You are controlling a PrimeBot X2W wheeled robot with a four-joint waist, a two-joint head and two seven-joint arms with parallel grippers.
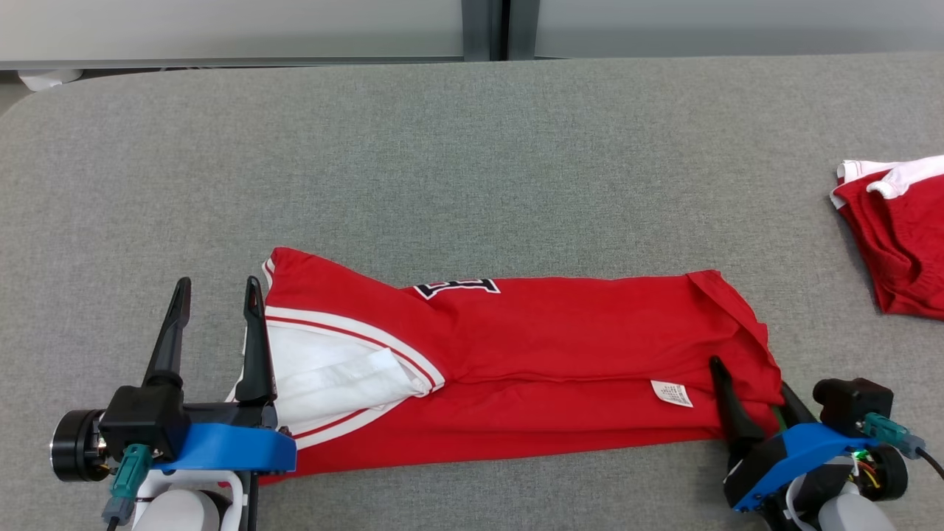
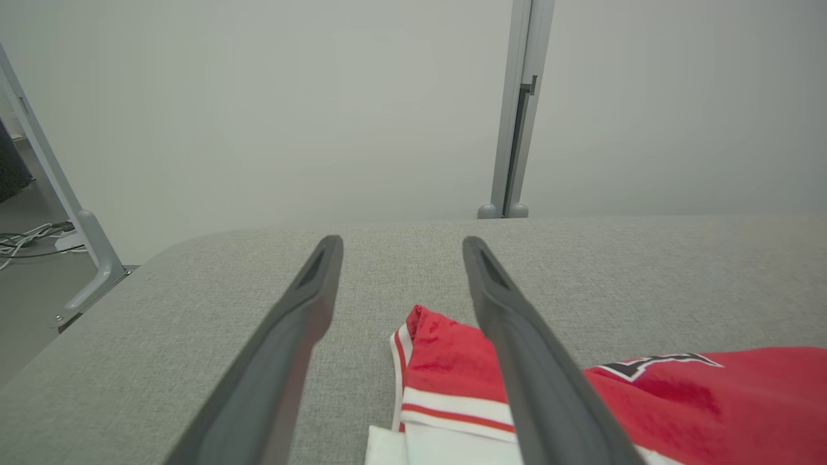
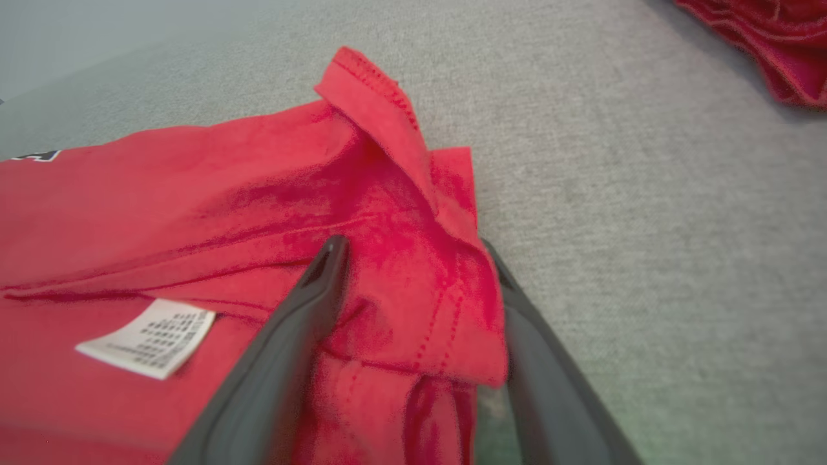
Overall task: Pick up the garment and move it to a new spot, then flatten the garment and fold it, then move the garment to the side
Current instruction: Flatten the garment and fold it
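Both agape, left tool (image 1: 217, 283) at nine o'clock and right tool (image 1: 748, 375) straddling the garment (image 1: 553, 332) at four o'clock, should pinch every layer.

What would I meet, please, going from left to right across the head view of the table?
left gripper → red jersey → right gripper → second red garment at the right edge.
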